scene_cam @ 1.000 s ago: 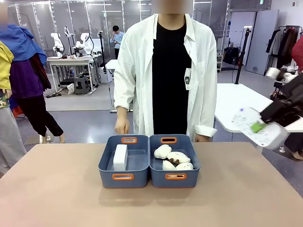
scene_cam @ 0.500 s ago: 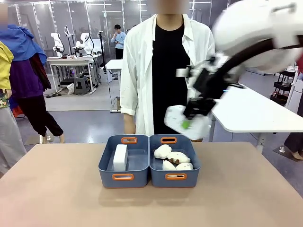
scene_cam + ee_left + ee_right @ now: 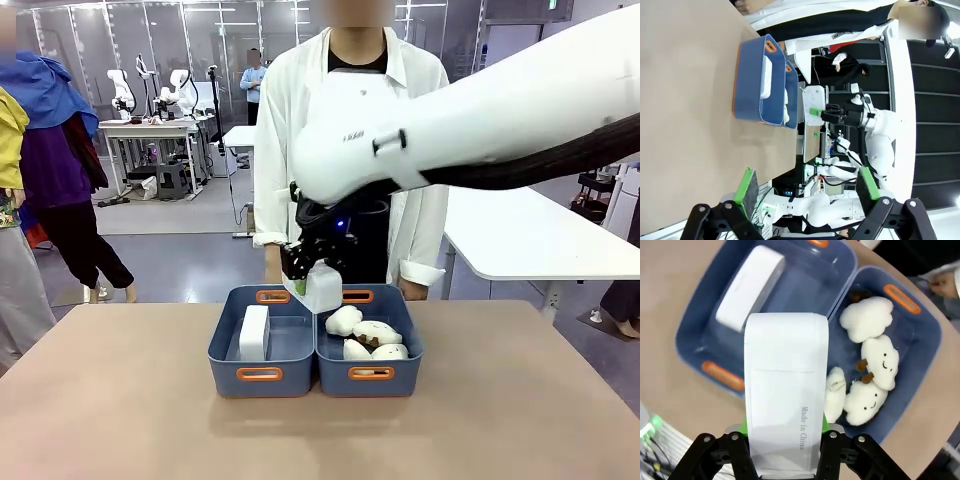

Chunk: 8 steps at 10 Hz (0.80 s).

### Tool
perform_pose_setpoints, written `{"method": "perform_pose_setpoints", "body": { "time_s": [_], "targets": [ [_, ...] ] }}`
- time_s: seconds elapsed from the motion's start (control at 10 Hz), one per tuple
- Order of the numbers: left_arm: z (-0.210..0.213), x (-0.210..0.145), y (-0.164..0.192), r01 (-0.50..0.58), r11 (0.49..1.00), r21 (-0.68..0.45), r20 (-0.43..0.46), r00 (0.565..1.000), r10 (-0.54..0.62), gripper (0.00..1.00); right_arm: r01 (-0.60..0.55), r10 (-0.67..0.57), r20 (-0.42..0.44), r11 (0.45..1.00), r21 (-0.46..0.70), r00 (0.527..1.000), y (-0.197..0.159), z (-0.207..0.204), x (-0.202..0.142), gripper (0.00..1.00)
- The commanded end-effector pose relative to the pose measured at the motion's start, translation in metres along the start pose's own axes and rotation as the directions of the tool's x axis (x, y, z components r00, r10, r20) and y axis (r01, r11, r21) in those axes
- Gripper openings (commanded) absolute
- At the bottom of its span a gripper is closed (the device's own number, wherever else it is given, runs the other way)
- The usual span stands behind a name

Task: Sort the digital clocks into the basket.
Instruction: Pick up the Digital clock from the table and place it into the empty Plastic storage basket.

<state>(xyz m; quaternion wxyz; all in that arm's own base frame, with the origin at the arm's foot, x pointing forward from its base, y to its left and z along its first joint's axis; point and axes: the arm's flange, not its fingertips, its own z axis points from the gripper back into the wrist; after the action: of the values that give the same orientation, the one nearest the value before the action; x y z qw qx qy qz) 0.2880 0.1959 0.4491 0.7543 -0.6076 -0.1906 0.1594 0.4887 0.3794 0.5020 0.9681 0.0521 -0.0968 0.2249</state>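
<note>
One white digital clock [image 3: 254,332] lies in the left blue basket [image 3: 228,352]. My right gripper [image 3: 309,287] is shut on the second white clock [image 3: 325,289], which hangs just above the far end of the wall between the two bins. In the right wrist view that held clock [image 3: 785,385] covers the bins' shared wall, with the other clock [image 3: 750,287] in the basket [image 3: 805,290] below and my right gripper [image 3: 785,440] clamped on its near end. My left gripper [image 3: 806,185] hangs open over the bare table, far from the basket [image 3: 747,85].
The second blue bin [image 3: 404,366] on the right holds several cream plush toys [image 3: 366,338]. A person in a white coat [image 3: 290,150] stands right behind the bins, hands low near their far rims. Bare tan table [image 3: 120,400] lies all around the bins.
My right arm has swung in from the far right, carrying the white clock leftward and down to just above the bins. The clock in the basket has stayed put.
</note>
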Motion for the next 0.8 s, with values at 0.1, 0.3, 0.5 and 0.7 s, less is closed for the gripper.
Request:
{"method": "perform_pose_setpoints", "body": {
  "time_s": [0.1, 0.3, 0.5, 0.7],
  "targets": [
    [0.004, -0.003, -0.003, -0.001, 1.0, -0.006, -0.009, 1.0, 0.001, 1.0, 0.16, -0.159, -0.034, 0.987, 0.023, 0.987, 0.034, -0.027, 0.034, 0.51],
    [0.004, -0.003, -0.003, -0.001, 1.0, -0.006, -0.009, 1.0, 0.001, 1.0, 0.218, -0.215, -0.049, 0.973, 0.07, 0.975, 0.032, -0.051, 0.041, 0.51],
    [0.004, -0.003, -0.003, -0.001, 1.0, -0.006, -0.009, 1.0, 0.001, 1.0, 0.241, -0.239, -0.05, 0.97, 0.033, 0.97, 0.029, -0.076, 0.044, 0.51],
    [0.004, -0.003, -0.003, -0.001, 1.0, -0.006, -0.009, 1.0, 0.001, 1.0, 0.276, -0.275, -0.037, 0.961, 0.018, 0.961, 0.026, -0.091, 0.046, 0.51]
  ]
}}
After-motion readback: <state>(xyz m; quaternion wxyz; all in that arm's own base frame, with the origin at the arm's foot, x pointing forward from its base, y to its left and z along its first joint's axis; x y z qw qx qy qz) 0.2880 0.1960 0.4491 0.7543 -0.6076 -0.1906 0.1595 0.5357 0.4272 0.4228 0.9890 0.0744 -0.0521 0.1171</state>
